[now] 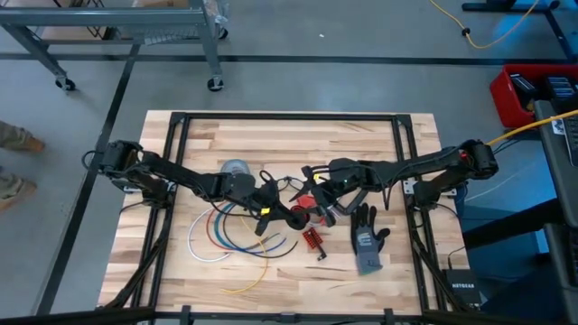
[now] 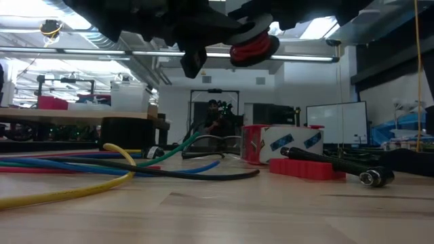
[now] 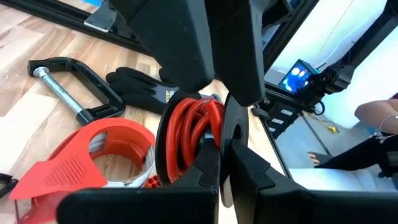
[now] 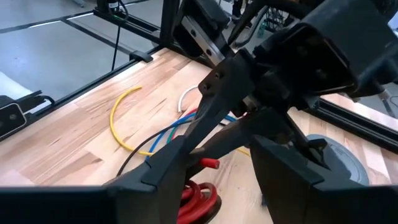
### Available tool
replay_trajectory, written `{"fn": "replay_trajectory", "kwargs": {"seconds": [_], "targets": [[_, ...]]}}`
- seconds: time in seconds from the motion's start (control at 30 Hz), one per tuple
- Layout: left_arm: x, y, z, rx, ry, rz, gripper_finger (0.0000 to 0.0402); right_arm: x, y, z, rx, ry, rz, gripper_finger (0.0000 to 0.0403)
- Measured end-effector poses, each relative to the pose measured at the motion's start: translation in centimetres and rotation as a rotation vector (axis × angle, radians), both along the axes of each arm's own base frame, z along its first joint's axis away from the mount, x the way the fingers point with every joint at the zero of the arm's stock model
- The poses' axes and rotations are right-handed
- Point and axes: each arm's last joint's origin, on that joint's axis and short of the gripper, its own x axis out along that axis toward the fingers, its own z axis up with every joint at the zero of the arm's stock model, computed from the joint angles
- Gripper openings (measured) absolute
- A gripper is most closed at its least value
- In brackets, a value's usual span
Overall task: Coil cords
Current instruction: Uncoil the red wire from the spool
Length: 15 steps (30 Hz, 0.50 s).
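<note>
A red cord wound into a small coil (image 3: 186,134) hangs above the table's middle (image 1: 307,213), clear of the wood in the low view (image 2: 255,45). My left gripper (image 3: 225,155) reaches in from the table's left (image 1: 275,214) and is shut on the coil's spool. My right gripper (image 4: 217,186) comes from the right (image 1: 323,200) and stands open, one finger on each side of the coil's top; its fingers (image 3: 186,56) hide that part. Loose white, blue, red, green and yellow cords (image 1: 230,236) lie in curves on the table's left half. My left gripper pinches the black rim of the red coil's spool between its two fingers, coming nearly level from the table's left. The coil hangs upright and clear of the table. Whether my right gripper's fingers touch the coil, I cannot tell.
A black glove (image 1: 367,240) lies right of centre, with a small red block (image 1: 312,240) beside it. A red tape dispenser (image 3: 106,149) and a black C-clamp (image 3: 68,87) lie under the grippers. A grey tape roll (image 1: 237,169) sits farther back. A person's arm (image 3: 379,118) shows beyond the table.
</note>
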Motion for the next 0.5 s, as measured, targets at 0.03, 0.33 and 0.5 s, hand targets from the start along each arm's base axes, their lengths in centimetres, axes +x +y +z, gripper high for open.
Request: {"fn": "replay_trajectory", "kwargs": {"seconds": [0.03,0.33,0.5], "targets": [[0.0,0.0,0.0,-0.002,0.0,0.001,0.0004,-0.01,0.0,-0.04,0.0,0.004,0.0,0.0186],[0.03,-0.01,0.17,-0.011,-0.019,-0.001,0.0003,-0.01,0.06,-0.15,0.008,0.014,0.02,0.0162],[0.03,-0.02,0.19,-0.012,-0.022,-0.002,0.0003,0.06,0.16,-0.37,0.019,0.023,0.049,0.0106]]}}
